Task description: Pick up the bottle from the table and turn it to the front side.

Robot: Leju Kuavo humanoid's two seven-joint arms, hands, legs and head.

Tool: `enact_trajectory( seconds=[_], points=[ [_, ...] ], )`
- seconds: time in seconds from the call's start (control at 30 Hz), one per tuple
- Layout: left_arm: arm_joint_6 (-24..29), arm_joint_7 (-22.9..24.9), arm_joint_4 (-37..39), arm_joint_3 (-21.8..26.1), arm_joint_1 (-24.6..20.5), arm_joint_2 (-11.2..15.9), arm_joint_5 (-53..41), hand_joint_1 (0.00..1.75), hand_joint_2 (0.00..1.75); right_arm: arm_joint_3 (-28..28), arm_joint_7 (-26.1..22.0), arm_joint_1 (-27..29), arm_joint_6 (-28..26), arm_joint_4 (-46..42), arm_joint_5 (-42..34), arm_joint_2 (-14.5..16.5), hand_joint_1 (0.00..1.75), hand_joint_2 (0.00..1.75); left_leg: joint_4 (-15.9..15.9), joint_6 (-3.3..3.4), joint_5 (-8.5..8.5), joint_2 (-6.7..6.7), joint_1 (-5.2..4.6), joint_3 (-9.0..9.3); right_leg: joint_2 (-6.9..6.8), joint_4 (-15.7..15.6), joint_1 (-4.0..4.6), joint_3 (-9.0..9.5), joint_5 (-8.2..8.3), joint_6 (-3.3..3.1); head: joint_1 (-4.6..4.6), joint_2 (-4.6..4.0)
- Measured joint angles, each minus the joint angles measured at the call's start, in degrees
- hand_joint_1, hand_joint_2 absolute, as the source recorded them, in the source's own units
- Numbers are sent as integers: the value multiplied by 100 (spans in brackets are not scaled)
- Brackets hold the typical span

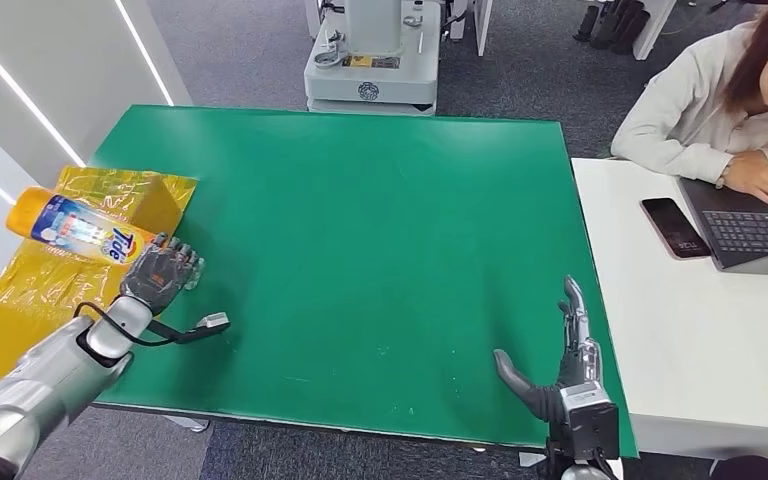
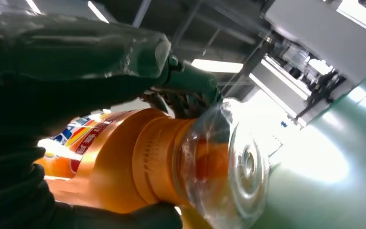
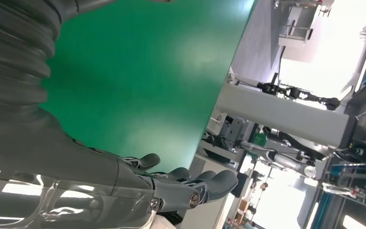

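Note:
An orange Tide bottle (image 1: 80, 229) with a blue and white label lies tilted in the air at the table's left edge, over yellow wrapping. My left hand (image 1: 163, 269) grips it near its neck end. In the left wrist view the bottle's orange neck and clear cap (image 2: 209, 164) sit close between the dark fingers (image 2: 76, 90). My right hand (image 1: 563, 362) hovers over the green table (image 1: 380, 220) near its front right corner, fingers straight and spread, holding nothing. The right wrist view shows its fingers (image 3: 190, 186) stretched over the green top.
Yellow plastic wrapping lies on the table's left side. A white desk (image 1: 700, 330) on the right carries a phone (image 1: 675, 227) and a laptop (image 1: 755, 225), with a person (image 1: 730, 90) seated at it. A grey machine base (image 1: 372, 60) stands behind the table.

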Motion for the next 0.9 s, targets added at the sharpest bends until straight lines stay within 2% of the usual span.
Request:
enact_trajectory(
  seconds=[0.23, 0.43, 0.57, 0.67, 0.8, 0.9],
  points=[
    [-303, -500, 463, 1076, 332, 194, 481, 175, 175, -4, 63, -26, 263, -21, 35, 2, 0, 175, -10, -10, 4, -3, -1, 19, -3, 4, -1, 14, 0, -1, 1, -1],
    [-218, -770, 494, 1492, 471, 183, 480, 175, 175, 2, 78, -188, 358, 19, 36, 8, 0, 175, -10, -15, 8, -5, -2, 35, -7, 11, -3, 24, 2, -5, 1, -1],
    [-19, -1072, 496, 1582, 472, 86, 474, 175, 175, 21, 78, -294, 379, 62, 33, 9, 0, 175, -10, -21, 16, -26, -4, 36, -29, 11, -3, 28, 2, -5, 1, -1],
    [155, -1514, 496, 1633, 458, -31, 641, 175, 175, 36, 78, -377, 381, 112, 24, 9, 0, 175, -10, -22, 20, -50, -7, 35, -55, 10, -3, 34, 0, -6, 1, -1],
    [333, -2133, 494, 1689, 444, -287, 1141, 175, 175, 51, 81, -440, 376, 173, 17, 17, 0, 175, -8, -21, 24, -64, -8, 32, -69, 9, -5, 39, 1, -6, 2, -1],
    [272, -2473, 470, 1723, 423, -518, 1615, 175, 175, 66, 88, -471, 354, 210, 15, 40, 0, 175, -5, -21, 24, -63, -9, 31, -68, 8, -7, 38, 4, -5, 1, -1]
  ],
)
